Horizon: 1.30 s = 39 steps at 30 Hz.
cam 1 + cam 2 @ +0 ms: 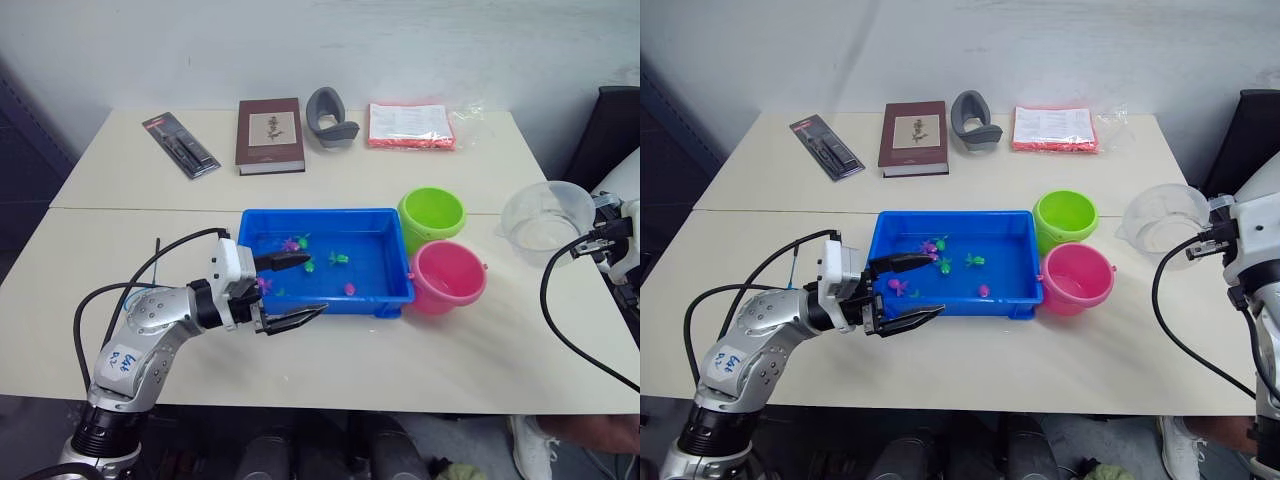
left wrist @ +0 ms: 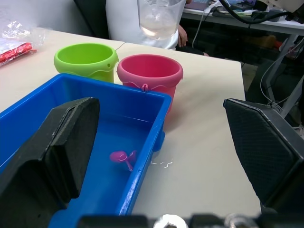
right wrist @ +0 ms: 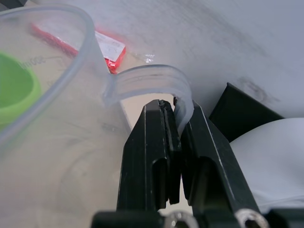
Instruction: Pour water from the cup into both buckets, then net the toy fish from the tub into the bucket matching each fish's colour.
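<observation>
Left tool [image 1: 296,289] spread at tub [image 1: 385,300]; book [image 1: 269,135] beyond.

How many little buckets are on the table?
2. The lime green bucket stands at the blue tub's far right corner; the pink bucket sits just in front, touching it.

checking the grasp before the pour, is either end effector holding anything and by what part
The right end effector is shut on the cup, pinching its handle. The left end effector is open and holds nothing.
</observation>
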Motion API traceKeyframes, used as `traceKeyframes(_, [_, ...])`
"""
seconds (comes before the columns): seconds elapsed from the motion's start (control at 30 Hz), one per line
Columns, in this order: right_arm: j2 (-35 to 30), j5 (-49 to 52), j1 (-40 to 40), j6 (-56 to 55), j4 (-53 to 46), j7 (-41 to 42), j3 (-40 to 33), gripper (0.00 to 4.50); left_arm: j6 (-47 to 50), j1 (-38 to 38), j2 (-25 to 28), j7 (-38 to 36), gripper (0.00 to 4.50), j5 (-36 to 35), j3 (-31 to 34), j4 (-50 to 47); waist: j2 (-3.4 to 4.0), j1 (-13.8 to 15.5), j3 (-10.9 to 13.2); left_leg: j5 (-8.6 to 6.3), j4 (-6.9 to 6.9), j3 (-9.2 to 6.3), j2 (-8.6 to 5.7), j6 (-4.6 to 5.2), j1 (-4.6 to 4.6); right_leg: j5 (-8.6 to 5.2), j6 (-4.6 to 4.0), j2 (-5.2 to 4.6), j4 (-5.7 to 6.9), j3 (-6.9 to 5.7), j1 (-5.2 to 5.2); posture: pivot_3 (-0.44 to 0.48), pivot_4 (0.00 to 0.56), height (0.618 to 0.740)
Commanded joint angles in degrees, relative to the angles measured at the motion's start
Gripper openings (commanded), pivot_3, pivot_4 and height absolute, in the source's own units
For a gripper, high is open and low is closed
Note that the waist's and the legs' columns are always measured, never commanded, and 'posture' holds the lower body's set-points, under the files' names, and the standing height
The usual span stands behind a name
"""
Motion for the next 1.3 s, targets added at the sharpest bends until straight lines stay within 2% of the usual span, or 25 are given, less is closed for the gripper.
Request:
traceKeyframes(0.03, [0.4,-2.3,-1.0,-4.4,-0.3,0.0,0.9,0.03,-1.0,0.5,-0.1,0.4,4.5,0.3,0.6,-1.2,0.0,0.0,0.0,0.0,0.0,0.0,0.0,0.0,0.0,0.0,0.0,0.01,0.0,0.0,0.0,0.0,0.15,0.74])
traceKeyframes(0.4, [0.1,-12.2,1.0,-16.3,0.4,0.2,6.1,0.03,-1.6,1.4,-0.9,1.9,4.5,1.2,0.6,-1.6,0.0,-0.1,0.0,0.01,0.0,0.0,0.0,0.0,0.0,0.0,0.0,0.0,0.02,0.01,-0.01,0.0,0.15,0.74])
traceKeyframes(0.83, [-0.3,-22.0,-0.4,-23.9,3.9,-3.7,7.7,0.03,-1.7,1.2,-2.3,3.5,4.5,1.9,0.2,-2.1,0.0,-0.1,0.0,0.02,0.0,0.0,0.0,-0.01,0.02,0.0,0.0,0.01,0.03,0.01,0.0,0.0,0.15,0.74])
traceKeyframes(1.3, [0.1,-28.0,-2.6,-28.7,7.2,-8.1,9.2,0.03,-2.3,1.7,-3.1,4.1,4.5,1.9,0.5,-2.5,0.0,-0.2,0.0,0.03,0.02,0.02,0.0,-0.02,0.03,0.0,0.0,0.01,0.05,0.03,0.0,0.0,0.15,0.74])
